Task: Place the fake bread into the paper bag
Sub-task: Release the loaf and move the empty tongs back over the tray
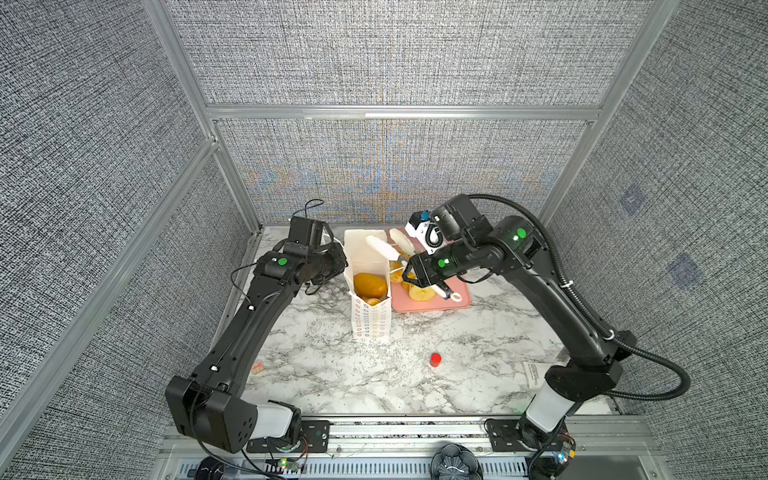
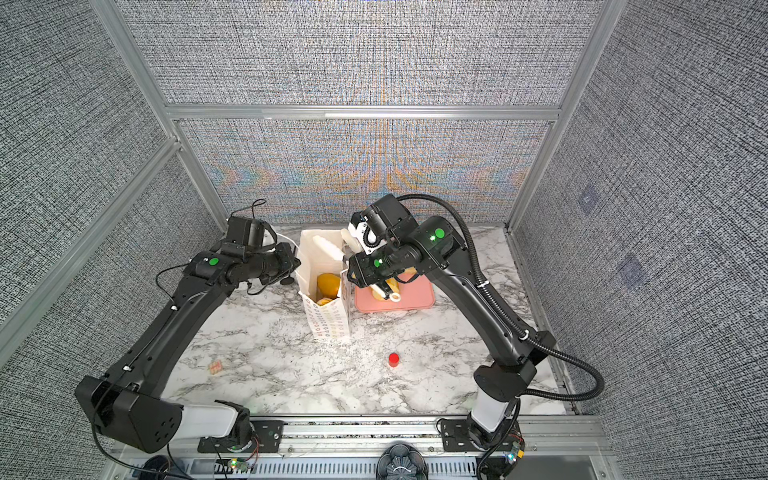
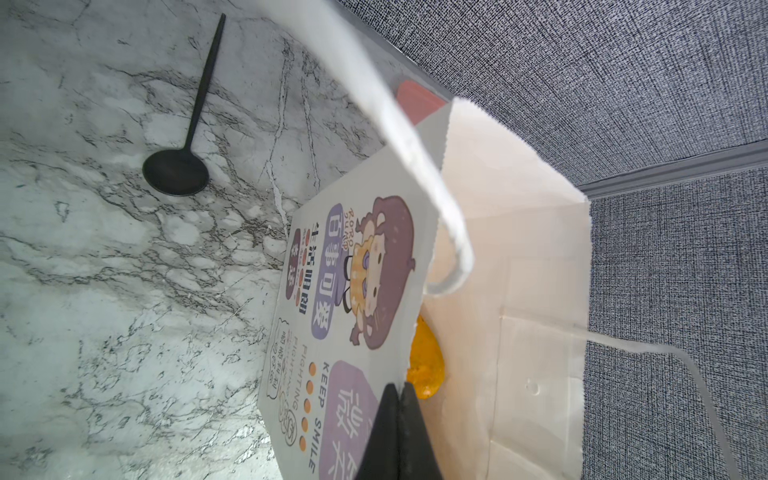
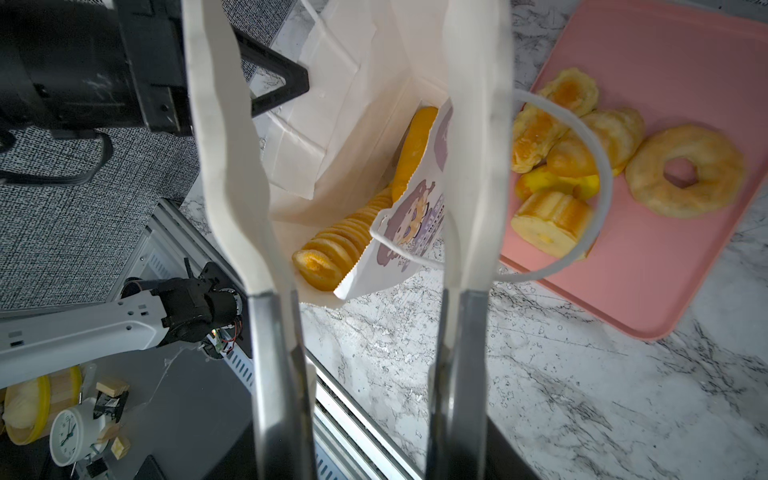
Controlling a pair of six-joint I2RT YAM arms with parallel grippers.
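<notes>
Toward the back of the marble table (image 1: 415, 374), the paper bag (image 1: 371, 320) is standing upright with its mouth open. The left fingers (image 3: 399, 415) are clenching the bag's rim, pinched tight on the paper. The right fingers (image 4: 232, 145) are hanging spread apart and empty over the mouth. Two pieces of the fake bread (image 1: 370, 284) are lying inside the bag. The others, a ring cake (image 4: 685, 170) among them, are sitting on the pink tray (image 1: 457, 305) just beside it. A red cylinder (image 1: 435, 359) is standing nearer the front.
</notes>
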